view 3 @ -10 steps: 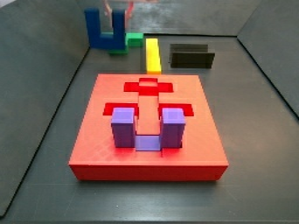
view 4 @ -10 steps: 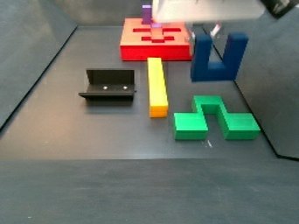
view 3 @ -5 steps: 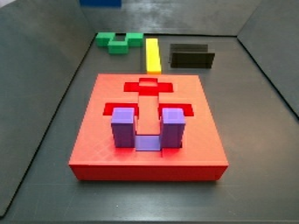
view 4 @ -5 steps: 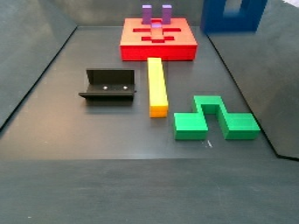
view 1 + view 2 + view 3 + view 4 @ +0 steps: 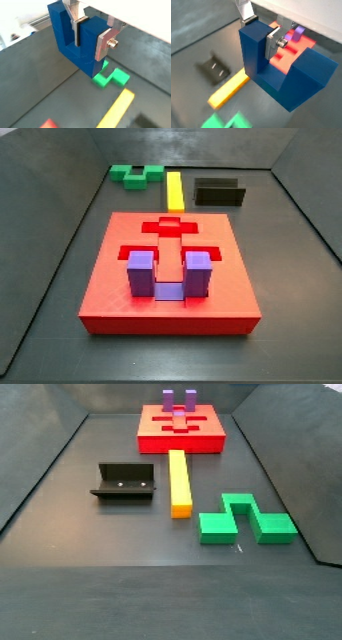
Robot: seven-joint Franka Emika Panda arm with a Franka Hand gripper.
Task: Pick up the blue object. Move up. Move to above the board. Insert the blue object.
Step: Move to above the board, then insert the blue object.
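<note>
My gripper (image 5: 91, 39) is shut on one upright prong of the dark blue U-shaped object (image 5: 77, 47) and holds it high above the floor; both wrist views show this grip (image 5: 261, 32). The blue object (image 5: 284, 82) hangs with its base down. Gripper and blue object are out of frame in both side views. The red board (image 5: 120, 298) lies on the floor, also seen in a side view (image 5: 181, 444) and below the block in a wrist view (image 5: 284, 59). A purple U-shaped block (image 5: 167, 276) sits in the board's recess.
A green block (image 5: 247, 519) and a yellow bar (image 5: 179, 481) lie on the floor beyond the board, also in a side view, green (image 5: 136, 173) and yellow (image 5: 175, 188). The black fixture (image 5: 123, 482) stands beside the bar. Grey walls enclose the floor.
The gripper has lifted the blue object from beside the green block straight up, out of both side views.
</note>
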